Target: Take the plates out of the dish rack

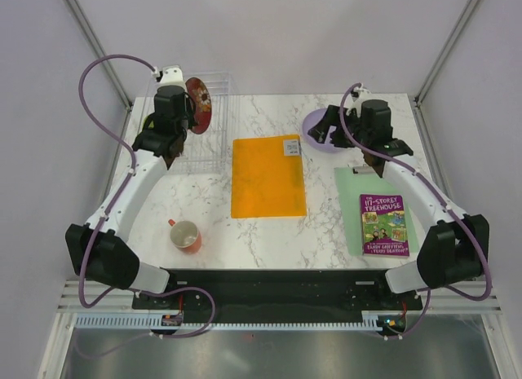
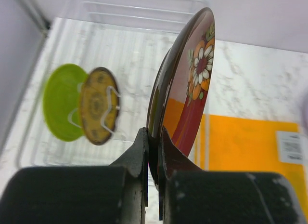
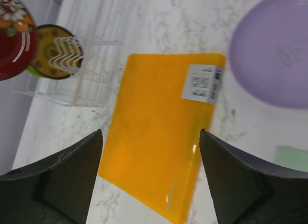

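Note:
My left gripper (image 2: 153, 137) is shut on the lower rim of the dark red flowered plate (image 2: 192, 89), which it holds on edge above the clear dish rack (image 1: 214, 130). From above, that plate (image 1: 198, 104) stands upright at the left gripper (image 1: 188, 112). A yellow patterned plate (image 2: 96, 106) and a lime green plate (image 2: 60, 101) stand in the rack's wire dividers. The lavender plate (image 1: 316, 141) lies flat on the table at the back right. My right gripper (image 3: 150, 132) hangs open beside it, holding nothing.
An orange folder (image 1: 267, 177) lies mid-table between rack and lavender plate. A red mug (image 1: 187, 235) stands near the front left. A book (image 1: 383, 224) rests on a pale green sheet (image 1: 349, 186) at the right front.

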Tool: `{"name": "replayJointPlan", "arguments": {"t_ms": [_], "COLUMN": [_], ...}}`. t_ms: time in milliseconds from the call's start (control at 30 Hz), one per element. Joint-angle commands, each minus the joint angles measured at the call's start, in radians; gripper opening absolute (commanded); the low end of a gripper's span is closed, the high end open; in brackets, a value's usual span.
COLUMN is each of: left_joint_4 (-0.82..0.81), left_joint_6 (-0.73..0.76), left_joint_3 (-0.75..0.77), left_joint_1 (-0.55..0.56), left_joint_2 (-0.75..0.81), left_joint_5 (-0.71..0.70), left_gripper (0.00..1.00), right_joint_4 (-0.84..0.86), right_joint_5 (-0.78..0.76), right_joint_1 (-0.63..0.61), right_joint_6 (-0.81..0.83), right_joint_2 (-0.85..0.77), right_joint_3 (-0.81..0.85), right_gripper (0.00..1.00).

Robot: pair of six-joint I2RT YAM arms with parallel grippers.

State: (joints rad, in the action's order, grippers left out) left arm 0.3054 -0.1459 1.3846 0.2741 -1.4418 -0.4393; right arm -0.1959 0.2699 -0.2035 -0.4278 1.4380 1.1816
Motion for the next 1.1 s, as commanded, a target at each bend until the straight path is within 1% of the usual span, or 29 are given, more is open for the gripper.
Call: {"name": "replayJointPlan", "arguments": {"t_ms": [0, 100, 200, 300, 367, 467, 600, 767, 800, 867, 933, 967, 1000, 1033, 1067], "left_joint_4": [-0.014, -0.028, -0.083, -0.135, -0.161, -0.213, -0.268, -0.305, -0.348, -0.368, -0.408, -0.437, -0.477, -0.497, -0.512], "left_joint_6": [-0.234, -0.308, -0.365, -0.411, -0.429, -0.466, -0.507, -0.546, -0.550, -0.566, -0.581, -0.602, -0.613, -0.624, -0.639], "left_joint_3": [-0.009, -0.033, -0.076, -0.114, -0.131, -0.174, -0.234, -0.286, -0.294, -0.311, -0.328, -0.357, -0.369, -0.381, -0.400], "left_joint_1": [0.002, 0.007, 0.011, 0.014, 0.016, 0.014, 0.016, 0.017, 0.017, 0.017, 0.017, 0.016, 0.016, 0.016, 0.016], "left_joint_2": [0.054, 0.058, 0.075, 0.090, 0.098, 0.113, 0.141, 0.179, 0.182, 0.181, 0.176, 0.172, 0.173, 0.169, 0.158], "left_joint_5": [0.325, 0.434, 0.557, 0.629, 0.651, 0.703, 0.755, 0.790, 0.801, 0.841, 0.861, 0.881, 0.892, 0.902, 0.925], "left_gripper": [0.02, 0.02, 0.02, 0.02, 0.02, 0.02, 0.02, 0.02, 0.02, 0.02, 0.02, 0.02, 0.02, 0.02, 0.02], "right_joint_4": [0.188, 0.249, 0.276, 0.344, 0.406, 0.450, 0.477, 0.484, 0.489, 0.524, 0.571, 0.590, 0.616, 0.627, 0.638], "right_joint_5": [0.104, 0.117, 0.120, 0.141, 0.156, 0.172, 0.181, 0.169, 0.175, 0.199, 0.225, 0.257, 0.265, 0.269, 0.275], "right_joint_1": [-0.103, -0.163, -0.212, -0.237, -0.244, -0.254, -0.255, -0.255, -0.255, -0.255, -0.254, -0.254, -0.255, -0.254, -0.252], "right_joint_6": [-0.123, -0.160, -0.178, -0.216, -0.244, -0.281, -0.308, -0.304, -0.305, -0.315, -0.327, -0.330, -0.333, -0.336, -0.335], "right_joint_2": [0.048, 0.093, 0.133, 0.157, 0.176, 0.205, 0.237, 0.249, 0.251, 0.259, 0.268, 0.268, 0.265, 0.260, 0.254], "right_joint_3": [0.036, 0.061, 0.081, 0.064, 0.044, 0.033, 0.030, 0.013, 0.012, 0.006, -0.003, -0.010, -0.020, -0.030, -0.043], "right_gripper": [0.88, 0.88, 0.88, 0.89, 0.88, 0.88, 0.89, 0.88, 0.88, 0.86, 0.74, 0.67, 0.53, 0.44, 0.25]}}
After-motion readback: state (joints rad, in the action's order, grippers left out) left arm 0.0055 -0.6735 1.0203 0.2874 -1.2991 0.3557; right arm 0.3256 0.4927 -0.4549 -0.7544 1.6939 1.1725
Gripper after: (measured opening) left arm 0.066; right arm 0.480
